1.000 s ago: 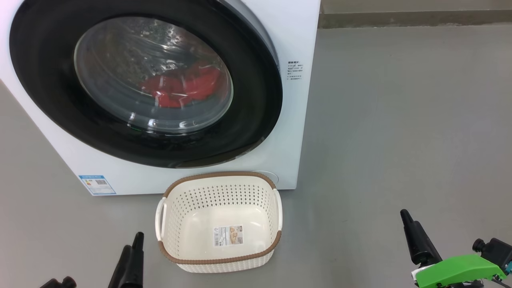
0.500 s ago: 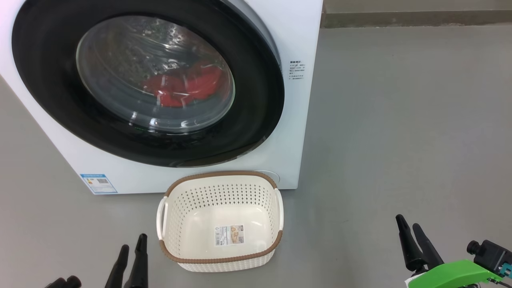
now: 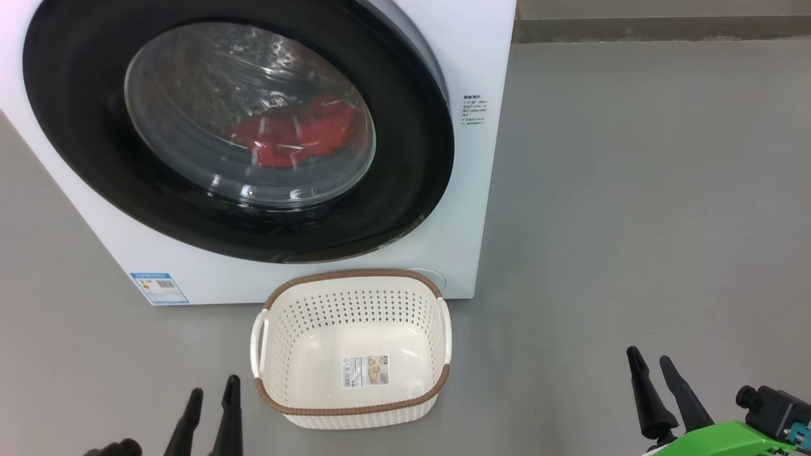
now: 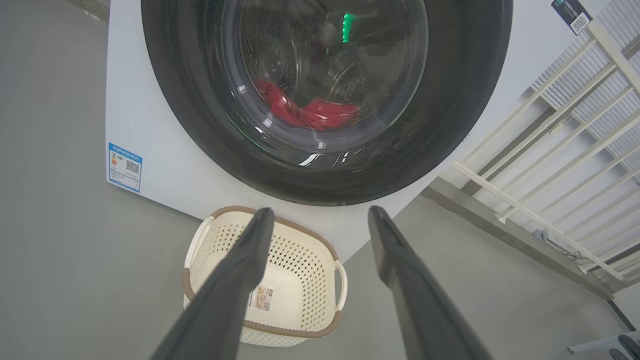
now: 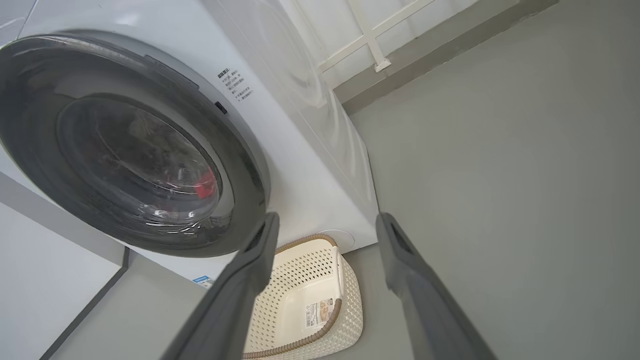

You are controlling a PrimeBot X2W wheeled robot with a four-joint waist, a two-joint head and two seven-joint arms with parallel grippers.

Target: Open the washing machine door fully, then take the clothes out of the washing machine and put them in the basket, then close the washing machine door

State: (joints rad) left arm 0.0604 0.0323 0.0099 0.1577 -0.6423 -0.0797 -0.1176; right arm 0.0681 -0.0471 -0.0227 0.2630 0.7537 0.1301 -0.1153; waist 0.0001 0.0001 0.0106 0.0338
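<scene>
Grey floor (image 3: 633, 190) fronts the white washing machine (image 3: 466, 209), its washing machine door (image 3: 405, 158) closed over red clothes (image 3: 294, 136) lying in the drum (image 3: 209, 82). Just before it, the cream basket (image 3: 355, 304) holds only a sticker (image 3: 365, 371). Left end effector (image 3: 214, 387) and right end effector (image 3: 647, 356) hover spread, gripping nothing.

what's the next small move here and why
Probably lift the right hand toward the right rim of the washing machine door. The door is not swung open yet, the red clothes sit behind its glass, the basket is empty, and both hands, the left hand too, hang open and low, touching nothing.
</scene>
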